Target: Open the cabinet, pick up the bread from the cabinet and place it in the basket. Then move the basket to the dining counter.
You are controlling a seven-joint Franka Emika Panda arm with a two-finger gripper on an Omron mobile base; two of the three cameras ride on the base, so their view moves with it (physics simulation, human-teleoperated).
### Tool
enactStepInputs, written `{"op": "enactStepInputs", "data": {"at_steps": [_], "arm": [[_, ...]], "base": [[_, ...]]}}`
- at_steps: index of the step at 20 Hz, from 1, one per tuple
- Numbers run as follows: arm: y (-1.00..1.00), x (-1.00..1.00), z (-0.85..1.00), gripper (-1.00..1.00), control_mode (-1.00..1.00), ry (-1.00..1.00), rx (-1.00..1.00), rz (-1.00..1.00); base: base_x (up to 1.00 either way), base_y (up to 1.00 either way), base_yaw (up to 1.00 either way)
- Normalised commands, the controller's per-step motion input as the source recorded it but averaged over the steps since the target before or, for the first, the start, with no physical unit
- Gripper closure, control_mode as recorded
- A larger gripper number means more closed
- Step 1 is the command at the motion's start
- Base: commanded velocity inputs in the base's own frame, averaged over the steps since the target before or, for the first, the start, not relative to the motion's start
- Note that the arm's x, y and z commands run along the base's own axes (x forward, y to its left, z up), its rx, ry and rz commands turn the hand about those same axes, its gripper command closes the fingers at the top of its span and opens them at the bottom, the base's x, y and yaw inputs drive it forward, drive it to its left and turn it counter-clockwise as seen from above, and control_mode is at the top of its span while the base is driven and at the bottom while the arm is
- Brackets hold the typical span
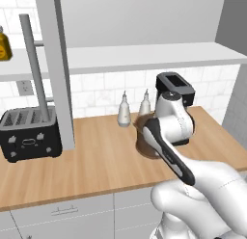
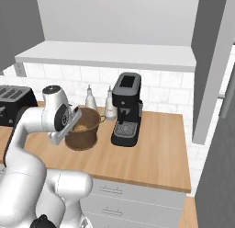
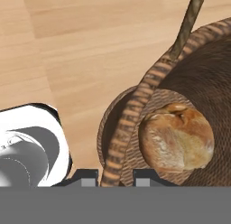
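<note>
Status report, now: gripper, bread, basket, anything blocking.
Gripper straddles the basket rim; open or shut, cannot tell. Bread lies inside the basket. Basket on the worktop, coffee machine close beside it, two bottles behind.

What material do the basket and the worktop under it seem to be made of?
The round dark brown woven basket looks like wicker: braided strands line its rim, matte. The light worktop looks like wood, with visible grain and a smooth finish. Being rendered, both are only appearances.

Lighting's flat and even everywhere, pretty bright, no glare; only soft shadows under the shelf (image 2: 110, 54), slightly low-res renders.
</note>
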Motion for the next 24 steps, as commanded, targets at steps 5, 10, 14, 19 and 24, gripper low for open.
{"op": "enactStepInputs", "data": {"at_steps": [5,10,14,19,24], "arm": [[0.04,-0.21,0.24,1.00,-1.00,0.03,0.00,0.00],[0.00,0.00,0.00,1.00,-1.00,0.00,0.00,0.00],[0.00,0.00,0.00,1.00,-1.00,0.00,0.00,0.00],[0.00,-0.02,0.00,1.00,1.00,0.00,0.00,0.00],[0.00,0.00,0.00,1.00,1.00,0.00,0.00,0.00]], "base": [[0.00,0.00,0.00],[0.00,0.00,0.00],[0.00,0.00,0.00],[-0.55,-0.02,0.03],[-1.00,-0.06,0.46]]}}
